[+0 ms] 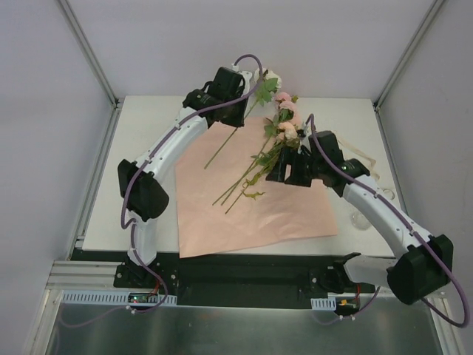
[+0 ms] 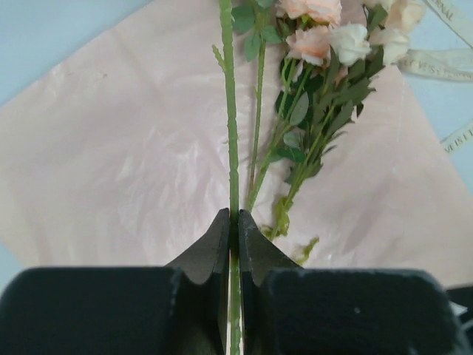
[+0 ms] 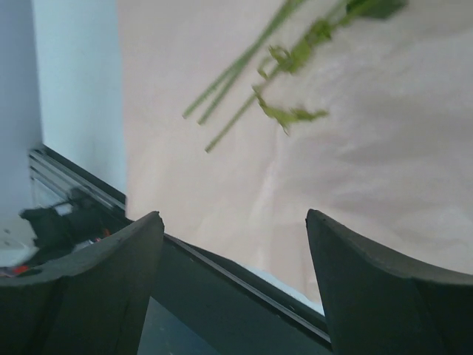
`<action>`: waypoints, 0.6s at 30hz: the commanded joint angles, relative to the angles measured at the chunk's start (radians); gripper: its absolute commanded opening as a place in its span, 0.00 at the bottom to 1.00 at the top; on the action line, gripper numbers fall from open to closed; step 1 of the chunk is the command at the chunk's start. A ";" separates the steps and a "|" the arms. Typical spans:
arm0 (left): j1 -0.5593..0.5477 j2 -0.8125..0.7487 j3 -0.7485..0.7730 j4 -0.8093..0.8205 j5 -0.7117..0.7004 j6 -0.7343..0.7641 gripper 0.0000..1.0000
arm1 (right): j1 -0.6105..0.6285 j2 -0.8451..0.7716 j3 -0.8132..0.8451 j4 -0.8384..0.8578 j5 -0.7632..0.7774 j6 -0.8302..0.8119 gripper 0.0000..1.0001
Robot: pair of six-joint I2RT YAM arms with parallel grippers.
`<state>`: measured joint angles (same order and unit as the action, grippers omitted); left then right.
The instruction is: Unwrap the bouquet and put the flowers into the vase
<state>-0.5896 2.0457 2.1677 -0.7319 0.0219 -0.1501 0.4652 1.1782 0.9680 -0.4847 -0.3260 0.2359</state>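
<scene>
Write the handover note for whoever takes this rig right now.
Left gripper: shut on one rose stem.
Right gripper: open, empty, by the other roses.
Pink wrapping paper lies spread flat, other roses on it; ribbon off to the right; glass vase beside the right arm.
Done: unwrapping. Left: all flowers into the vase.

The flowers (image 1: 272, 133) lie on the paper (image 1: 222, 214), ribbon (image 2: 440, 65) to their right.

White table (image 1: 151, 111), flat pink paper sheet (image 1: 281, 214), cream ribbon (image 2: 443, 63), clear vase (image 1: 360, 219)
</scene>
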 commanded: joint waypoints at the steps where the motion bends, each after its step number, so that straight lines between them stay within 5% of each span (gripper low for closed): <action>1: -0.006 -0.151 -0.129 -0.011 0.026 -0.086 0.00 | -0.008 0.156 0.233 0.075 -0.059 0.163 0.80; 5: -0.010 -0.271 -0.340 0.037 0.091 -0.164 0.00 | -0.025 0.314 0.403 0.104 -0.077 0.343 0.80; 9: -0.016 -0.432 -0.603 0.164 0.148 -0.206 0.00 | -0.034 0.460 0.390 0.233 -0.102 0.581 0.79; 18: -0.018 -0.637 -0.951 0.282 0.248 -0.220 0.00 | 0.032 0.626 0.354 0.423 -0.114 0.664 0.74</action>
<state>-0.6025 1.4803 1.2839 -0.5449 0.1936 -0.3523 0.4522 1.7939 1.3399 -0.1833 -0.4072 0.8070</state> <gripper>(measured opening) 0.019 0.741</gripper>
